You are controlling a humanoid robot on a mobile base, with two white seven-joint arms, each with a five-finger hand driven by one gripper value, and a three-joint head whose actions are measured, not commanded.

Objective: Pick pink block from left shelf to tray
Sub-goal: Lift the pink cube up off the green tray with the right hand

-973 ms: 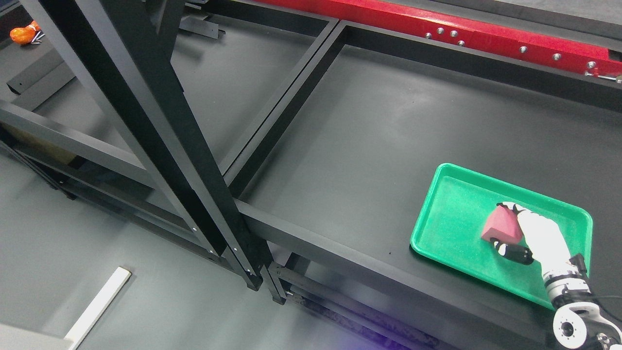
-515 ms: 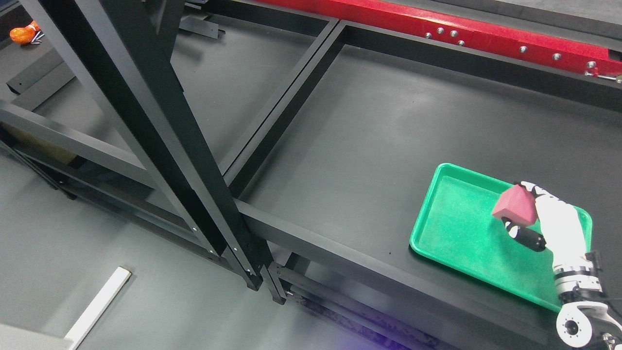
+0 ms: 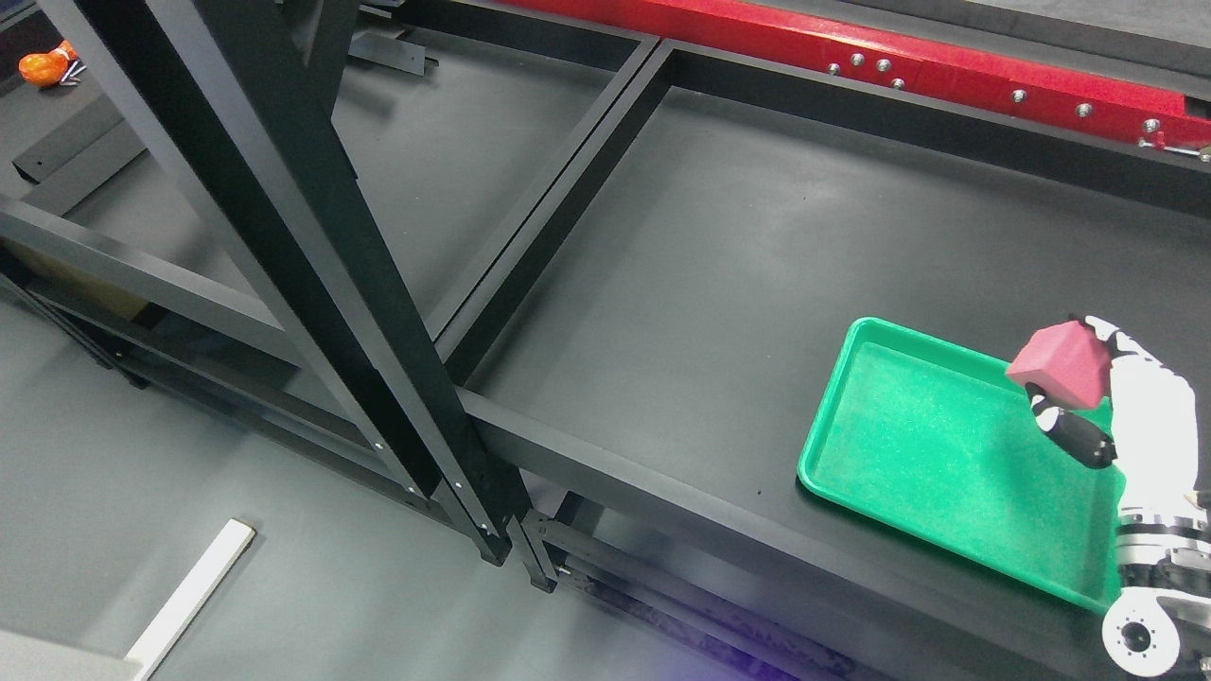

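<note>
My right hand (image 3: 1079,383) comes in from the lower right and is shut on the pink block (image 3: 1058,363). The block hangs in the air over the far right corner of the green tray (image 3: 908,454), tilted, with a dark thumb under it and white fingers behind it. The tray lies on the dark table top near its front edge and has nothing inside. My left hand does not show.
A black shelf frame (image 3: 312,255) crosses the left half, with a thick slanted post. A red beam (image 3: 899,61) runs along the back. An orange object (image 3: 43,66) lies far left. A white strip (image 3: 189,596) lies on the floor.
My right hand has lifted the pink block up and to the right, from low inside the tray to above its far right corner.
</note>
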